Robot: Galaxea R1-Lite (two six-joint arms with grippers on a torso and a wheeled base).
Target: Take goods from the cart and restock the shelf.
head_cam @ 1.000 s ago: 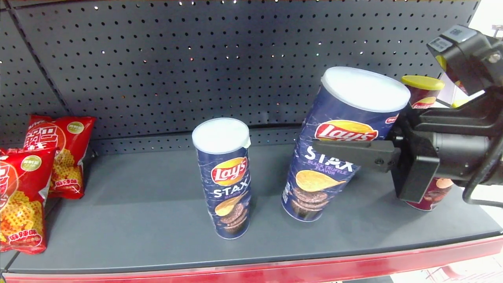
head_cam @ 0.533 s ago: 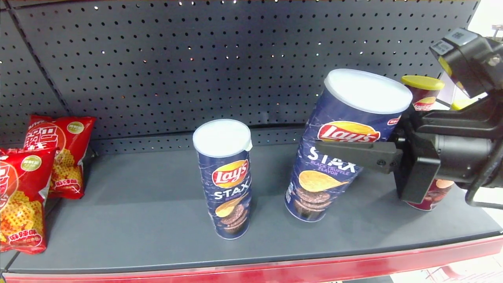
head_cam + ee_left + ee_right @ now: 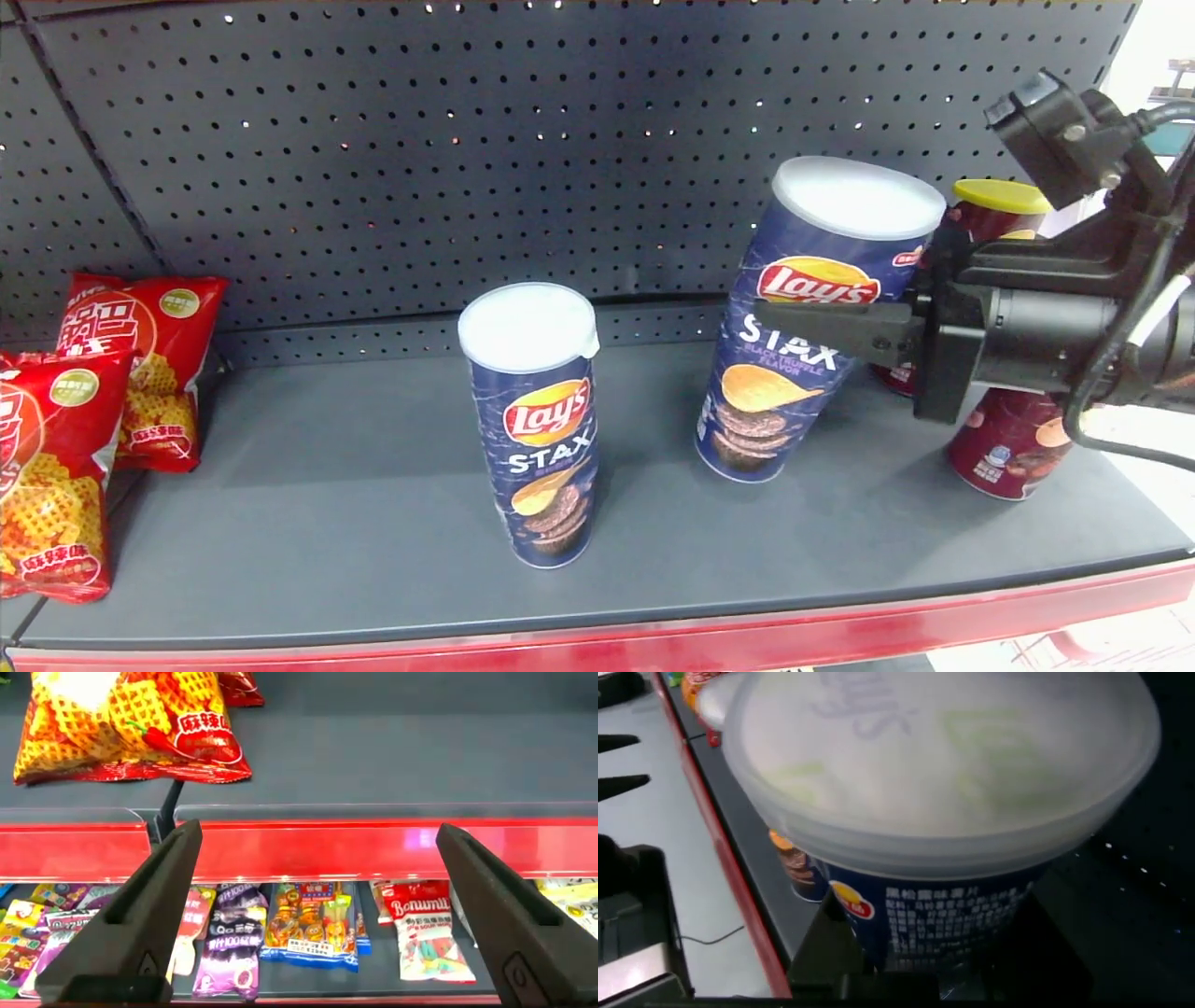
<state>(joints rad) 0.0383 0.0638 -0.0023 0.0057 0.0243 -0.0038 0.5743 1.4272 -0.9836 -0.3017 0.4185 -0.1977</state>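
My right gripper (image 3: 836,313) is shut on a blue chips can (image 3: 803,373) with a white lid. The can is tilted, its top leaning right, its bottom low over the grey shelf board (image 3: 373,523). The right wrist view looks down on the can's lid (image 3: 943,756) and blue body (image 3: 915,924). A second blue chips can (image 3: 537,420) stands upright to the left of the held one, a gap between them. My left gripper (image 3: 322,915) is open, with nothing in it, in front of the shelf's red front edge (image 3: 308,849).
Dark red cans with yellow lids (image 3: 1004,439) stand right of and behind the held can. Red snack bags (image 3: 56,467) lie at the shelf's left end. A pegboard wall (image 3: 467,140) closes the back. Packets (image 3: 308,929) fill the lower shelf. Free board lies between bags and cans.
My right gripper has carried the tilted can farther back on the shelf and slightly right. The standing can and the bags have not moved.
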